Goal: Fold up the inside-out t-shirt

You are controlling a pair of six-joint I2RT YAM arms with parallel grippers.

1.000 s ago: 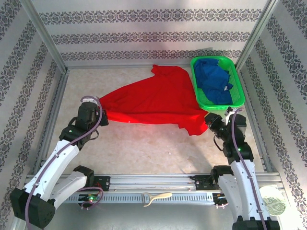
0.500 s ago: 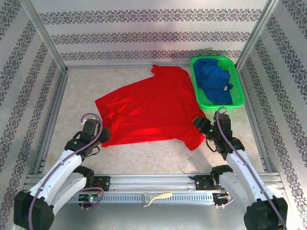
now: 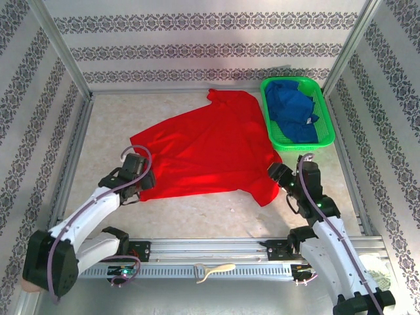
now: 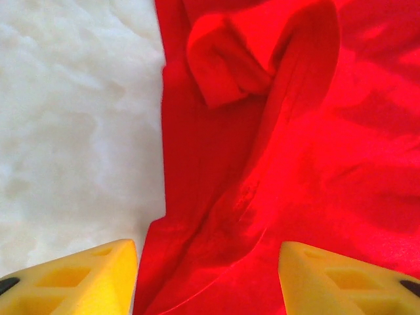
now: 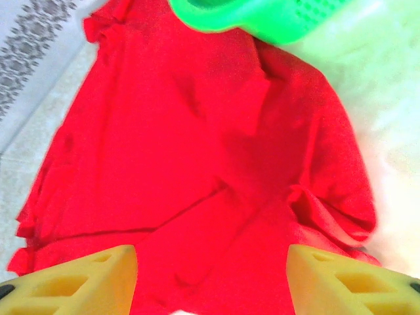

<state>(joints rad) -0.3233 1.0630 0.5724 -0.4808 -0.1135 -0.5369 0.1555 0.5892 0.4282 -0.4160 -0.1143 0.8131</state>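
Left gripper sits low at the near-left corner of the inside-out t-shirt. Its fingers are spread wide, released, holding nothing. In the left wrist view red cloth runs between them and on ahead, with bare surface to the left of the cloth's edge. A small rolled fold lies further along that edge.

The t-shirt is opened out mid-surface between the two arms, mostly flat. Long axis runs roughly near-left to far-right, with one corner reaching toward the back wall beside the basket. Cloth is bright red and plain, with soft ridges and a seam line showing. The near hem runs across from one gripper to the other. No print or tag that I can make out.

Right gripper is at the near-right corner, where the cloth comes to a point. Jaws likewise released and wide apart. In the right wrist view the cloth lies beneath and ahead, bunched a little on the right.

Green basket stands far right with a blue garment inside. Its near corner meets the shirt's right edge; touching or overlapping, cannot tell.

Judgement: each arm is on its own corner, about equally near, with the shirt lying ahead of both. The next move likely calls for a pinch at both near corners and a carry toward the far edge. Limp cloth will sag and drag, and the basket crowding the right side could snag it.
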